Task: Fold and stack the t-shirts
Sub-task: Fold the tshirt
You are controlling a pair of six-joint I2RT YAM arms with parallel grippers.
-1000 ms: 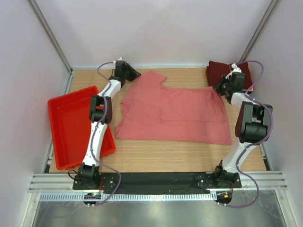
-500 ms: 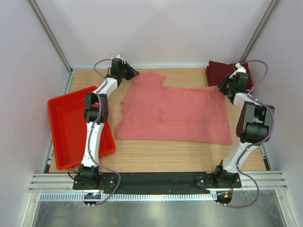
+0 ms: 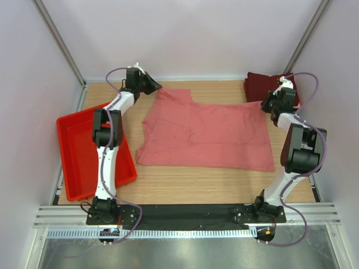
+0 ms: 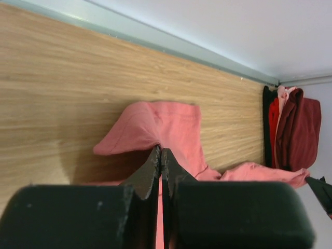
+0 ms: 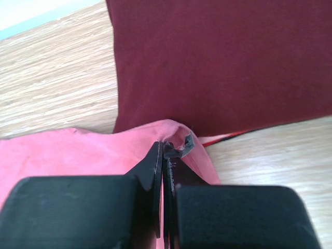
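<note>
A salmon-pink t-shirt (image 3: pixel 207 134) lies spread across the middle of the wooden table. My left gripper (image 3: pixel 157 88) is shut on its far left corner; the left wrist view shows the pink cloth (image 4: pixel 166 124) pinched between the closed tips (image 4: pixel 161 151). My right gripper (image 3: pixel 265 104) is shut on the shirt's far right corner, the pink cloth (image 5: pixel 78 150) bunched at the closed tips (image 5: pixel 163 146). A stack of folded dark maroon t-shirts (image 3: pixel 263 85) with a thin pale layer sits at the far right corner, right behind my right gripper (image 5: pixel 218 57).
A red plastic tray (image 3: pixel 84 151) stands at the left, under the left arm. The table's back rail and walls are close behind both grippers. Bare wood shows in front of the shirt.
Both grippers have moved outward, holding the shirt's far corners. The far edge of the shirt is pulled wider.
</note>
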